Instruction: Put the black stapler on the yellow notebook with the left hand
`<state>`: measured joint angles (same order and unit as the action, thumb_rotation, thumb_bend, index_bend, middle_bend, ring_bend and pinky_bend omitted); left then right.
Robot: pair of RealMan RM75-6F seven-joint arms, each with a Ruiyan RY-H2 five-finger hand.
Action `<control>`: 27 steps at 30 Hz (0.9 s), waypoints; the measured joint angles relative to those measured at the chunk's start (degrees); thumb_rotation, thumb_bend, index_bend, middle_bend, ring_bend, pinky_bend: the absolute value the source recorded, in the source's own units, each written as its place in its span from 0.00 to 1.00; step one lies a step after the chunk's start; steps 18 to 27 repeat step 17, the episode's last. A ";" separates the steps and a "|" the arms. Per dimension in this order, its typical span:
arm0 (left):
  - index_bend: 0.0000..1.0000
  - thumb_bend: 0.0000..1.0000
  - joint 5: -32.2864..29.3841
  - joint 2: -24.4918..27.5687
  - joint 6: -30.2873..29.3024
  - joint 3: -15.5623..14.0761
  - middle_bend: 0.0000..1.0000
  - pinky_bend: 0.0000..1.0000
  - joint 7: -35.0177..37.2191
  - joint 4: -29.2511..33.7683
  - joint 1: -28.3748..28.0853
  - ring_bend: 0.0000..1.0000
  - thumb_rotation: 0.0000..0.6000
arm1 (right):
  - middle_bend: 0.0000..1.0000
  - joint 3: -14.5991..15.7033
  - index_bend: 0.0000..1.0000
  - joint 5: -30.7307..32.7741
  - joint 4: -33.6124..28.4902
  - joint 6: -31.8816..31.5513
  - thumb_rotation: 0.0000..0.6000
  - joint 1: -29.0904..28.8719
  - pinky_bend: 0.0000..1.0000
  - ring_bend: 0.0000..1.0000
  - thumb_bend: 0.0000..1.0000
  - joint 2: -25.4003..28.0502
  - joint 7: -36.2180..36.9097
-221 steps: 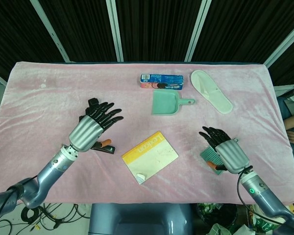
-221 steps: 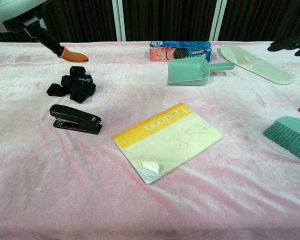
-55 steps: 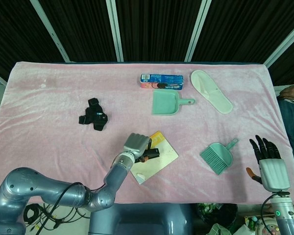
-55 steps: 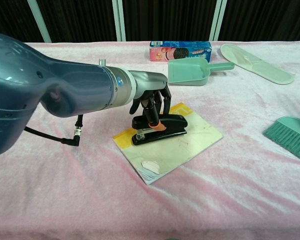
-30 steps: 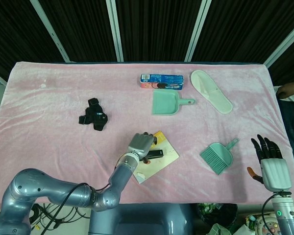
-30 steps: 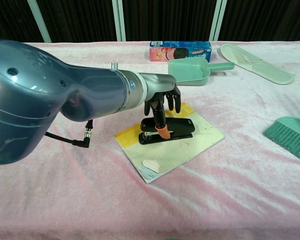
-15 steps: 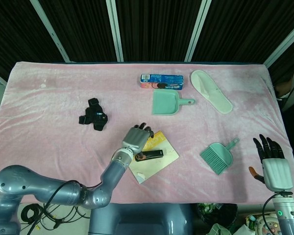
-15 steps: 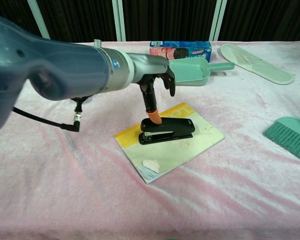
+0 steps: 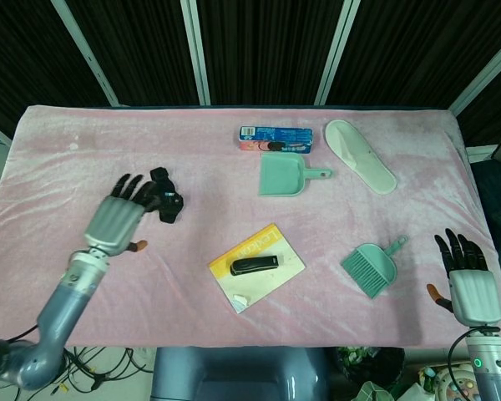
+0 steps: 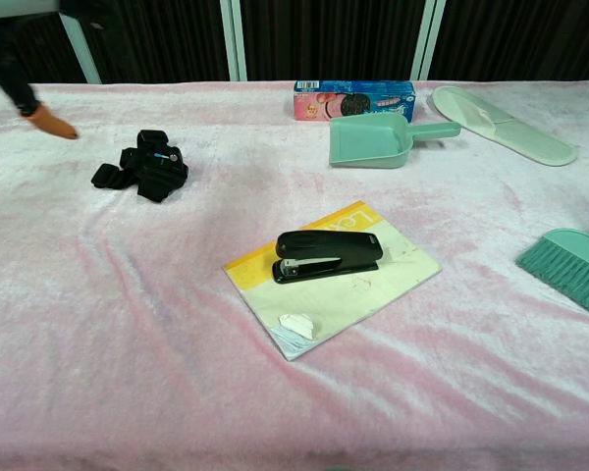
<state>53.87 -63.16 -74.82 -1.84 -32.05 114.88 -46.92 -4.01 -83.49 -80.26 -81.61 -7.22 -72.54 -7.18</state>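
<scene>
Black plastic stapler lies flat on the yellow-edged paper notebook, near its middle. Left hand, fingers spread and empty, hovers well left of the notebook, by a black strap bundle. Right hand, fingers apart, far right.

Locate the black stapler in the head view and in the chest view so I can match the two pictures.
Head view: black stapler lies below centre, on the yellow notebook.
Chest view: the stapler sits just right of centre, on the notebook.
Shared landmark: the green dustpan, beyond the notebook in both.
</scene>
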 measured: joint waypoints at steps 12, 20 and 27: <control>0.27 0.01 14.21 3.95 -14.95 -10.37 0.09 0.00 29.21 -12.08 23.88 0.00 1.00 | 0.00 -0.05 0.03 -0.28 -1.03 -0.67 1.00 0.25 0.10 0.04 0.15 0.36 -0.23; 0.26 0.01 15.78 2.09 -16.85 -10.41 0.09 0.00 39.06 -21.34 28.18 0.00 1.00 | 0.00 0.09 0.03 -0.76 -1.51 -1.10 1.00 0.38 0.10 0.04 0.15 0.62 -0.03; 0.26 0.01 15.78 2.09 -16.85 -10.41 0.09 0.00 39.06 -21.34 28.18 0.00 1.00 | 0.00 0.09 0.03 -0.76 -1.51 -1.10 1.00 0.38 0.10 0.04 0.15 0.62 -0.03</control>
